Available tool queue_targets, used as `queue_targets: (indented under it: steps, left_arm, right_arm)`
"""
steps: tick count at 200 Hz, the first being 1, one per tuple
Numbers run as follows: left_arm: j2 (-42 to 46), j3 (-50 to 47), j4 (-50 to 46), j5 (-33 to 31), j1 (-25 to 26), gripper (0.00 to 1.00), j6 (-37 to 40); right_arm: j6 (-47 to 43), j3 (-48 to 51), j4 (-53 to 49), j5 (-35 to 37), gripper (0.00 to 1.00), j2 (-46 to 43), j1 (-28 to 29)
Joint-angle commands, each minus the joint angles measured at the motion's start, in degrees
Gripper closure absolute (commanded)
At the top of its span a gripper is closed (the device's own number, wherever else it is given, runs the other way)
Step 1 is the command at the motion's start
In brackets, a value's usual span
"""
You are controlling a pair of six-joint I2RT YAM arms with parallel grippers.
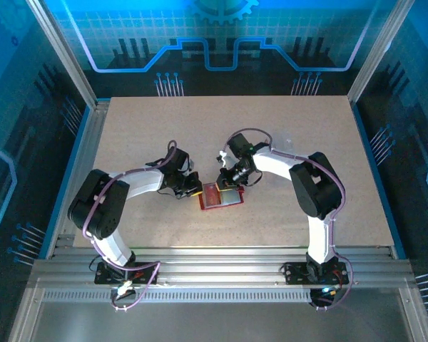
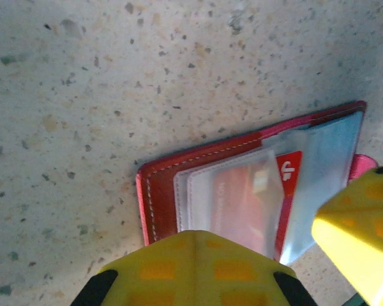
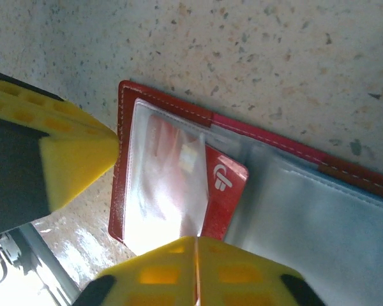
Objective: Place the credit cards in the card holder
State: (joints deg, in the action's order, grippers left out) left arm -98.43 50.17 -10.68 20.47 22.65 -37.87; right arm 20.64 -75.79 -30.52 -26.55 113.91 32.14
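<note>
Closest to the lens on the left wrist view: left tool (image 2: 196,258), yellow pads shut tight together, tips right over the near edge of the card holder (image 2: 154,197). I can't tell if they nip the clear sleeve or just press on it. Holder lies open and flat on the speckled tabletop (image 2: 83,95), with a red stitched border and glossy clear pockets face up. Red credit card (image 2: 288,171) with a white logo sits inside a clear pocket, mostly under the plastic, logo corner poking past the pocket edge.

Right wrist view: right tool (image 3: 195,255) is closed too, with a thin seam between the pads. Its tips sit over the edge of the pocket with the card. I can't tell if anything is gripped. At the left of that view, the left tool's yellow finger butts against the holder's red border.

Top view, left to right: left arm (image 1: 128,189) reaches in, its tool at the holder's left edge. Holder sits mid-tabletop, slightly toward the near side. Right arm (image 1: 299,171) curls in, its tool at the holder's upper edge. The two tools are very close together.
</note>
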Motion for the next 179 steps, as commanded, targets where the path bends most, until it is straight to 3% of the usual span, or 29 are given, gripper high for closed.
queue_targets:
  steps: [1, 73, 179]
  left_arm:
    - [-1.79, 0.94, 1.35, 1.42, -0.42, 0.98, -0.72]
    - [-2.69, -0.85, 1.80, 0.56, -0.51, 0.98, 0.16]
    - [-1.82, -1.78, 2.27, 0.89, -0.51, 0.96, -0.25]
  right_arm:
    - [0.12, -1.45, -3.31, 2.74, 0.97, 0.17, -0.36]
    - [0.88, -3.85, -3.84, 3.79, 1.00, 3.23, 0.38]
    - [3.98, -4.13, 1.38, -2.22, 1.00, 4.04, 1.92]
